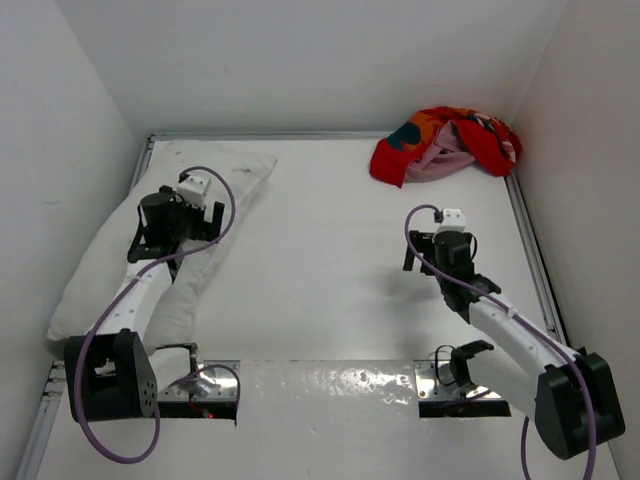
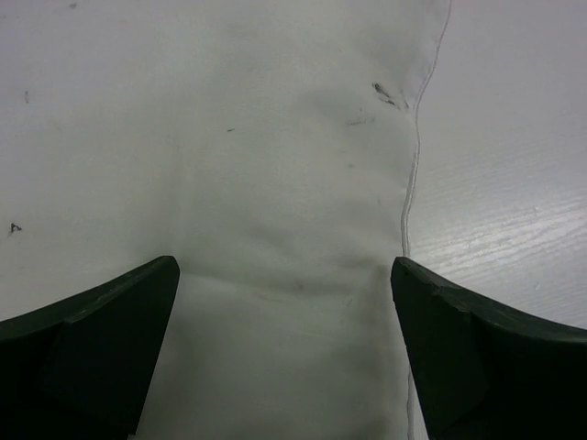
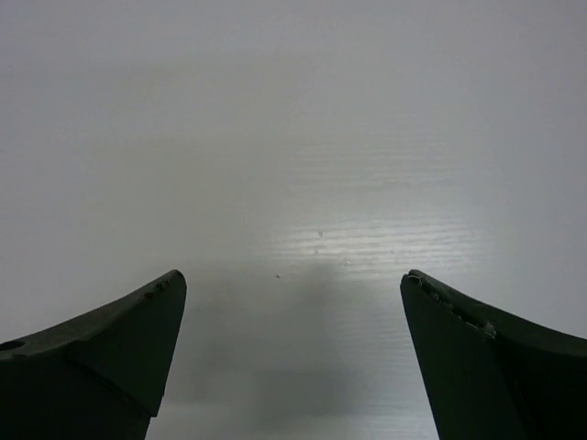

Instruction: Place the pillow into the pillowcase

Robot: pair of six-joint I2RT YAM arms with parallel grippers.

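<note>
Pillow (image 1: 95, 275) is noted at 9 o'clock on the table (image 1: 330, 280), pillowcase (image 1: 445, 145) bunched at 1 o'clock, well apart, with left end effector (image 2: 284, 275) spread over the pillow's edge and right end effector (image 3: 293, 284) spread over bare table, so a shallow pinch of slack cover is judged likely to slip.
</note>
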